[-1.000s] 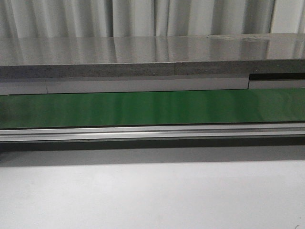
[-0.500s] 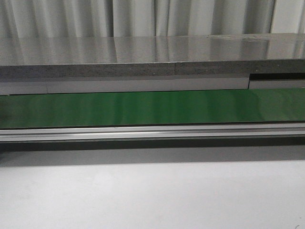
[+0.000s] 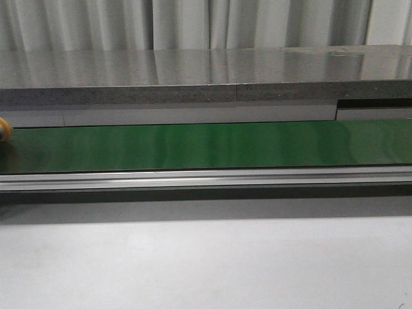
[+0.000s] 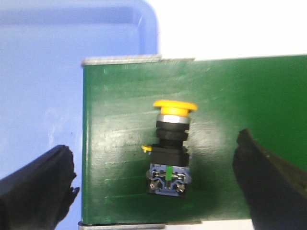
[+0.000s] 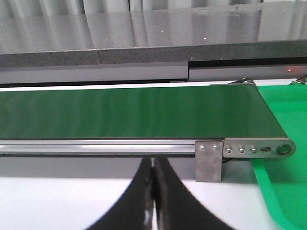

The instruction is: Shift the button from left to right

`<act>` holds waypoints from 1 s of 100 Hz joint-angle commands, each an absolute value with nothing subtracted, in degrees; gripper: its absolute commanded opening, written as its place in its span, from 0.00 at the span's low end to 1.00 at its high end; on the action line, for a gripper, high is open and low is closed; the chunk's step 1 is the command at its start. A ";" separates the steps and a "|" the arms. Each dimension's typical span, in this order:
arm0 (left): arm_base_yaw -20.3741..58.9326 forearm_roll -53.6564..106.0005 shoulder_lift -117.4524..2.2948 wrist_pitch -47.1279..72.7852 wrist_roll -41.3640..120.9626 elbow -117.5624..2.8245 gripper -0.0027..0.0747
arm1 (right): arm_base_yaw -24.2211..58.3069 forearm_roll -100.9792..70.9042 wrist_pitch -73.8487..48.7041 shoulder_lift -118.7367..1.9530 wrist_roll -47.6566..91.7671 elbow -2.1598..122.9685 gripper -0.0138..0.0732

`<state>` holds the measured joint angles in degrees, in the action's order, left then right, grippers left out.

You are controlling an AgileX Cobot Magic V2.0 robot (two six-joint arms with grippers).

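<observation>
Fingers (image 4: 36,189) of the left gripper (image 4: 158,187) stand wide apart, nothing between the pads; we note both dark tips flank the button (image 4: 170,143) w/o touching it. Button lies on its side on the green belt (image 4: 230,96), yellow cap pointing away from the fingers, black body w/ metallic collar behind it, blue-and-green terminal block at the base. It sits near the belt's end, just beside the metal edge strip (image 4: 122,60); a blue bin (image 4: 53,72) lies past that end. Right gripper (image 5: 153,191) has its two black fingers pressed together, tips touching, nothing held; it hangs over the white tabletop (image 5: 48,201) in front of the conveyor's aluminium side rail (image 5: 96,146). Beyond the rail's end bracket (image 5: 211,160) we see a green tray (image 5: 283,120) at the belt's far end. In the front view only a yellow-orange blur shows at the extreme left edge of the belt, approx. where the button lies; neither arm is visible there. Grey slab (image 3: 206,74) runs behind the belt.
</observation>
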<state>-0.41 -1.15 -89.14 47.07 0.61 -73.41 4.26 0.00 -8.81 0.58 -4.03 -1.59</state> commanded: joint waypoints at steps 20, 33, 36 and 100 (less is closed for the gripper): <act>3.49 -0.61 -74.17 40.27 0.70 -71.92 0.86 | 4.45 0.00 -3.76 1.44 -4.09 -0.58 0.08; 4.51 -0.61 -65.95 33.08 0.70 -64.71 0.86 | 4.45 0.00 -3.76 1.44 -4.09 -0.58 0.08; 4.51 -0.46 -64.06 30.45 0.70 -62.67 0.86 | 4.45 0.00 -3.76 1.44 -4.09 -0.58 0.08; 4.51 -0.38 -19.18 1.92 0.70 -15.05 0.86 | 4.45 0.00 -3.76 1.44 -4.09 -0.58 0.08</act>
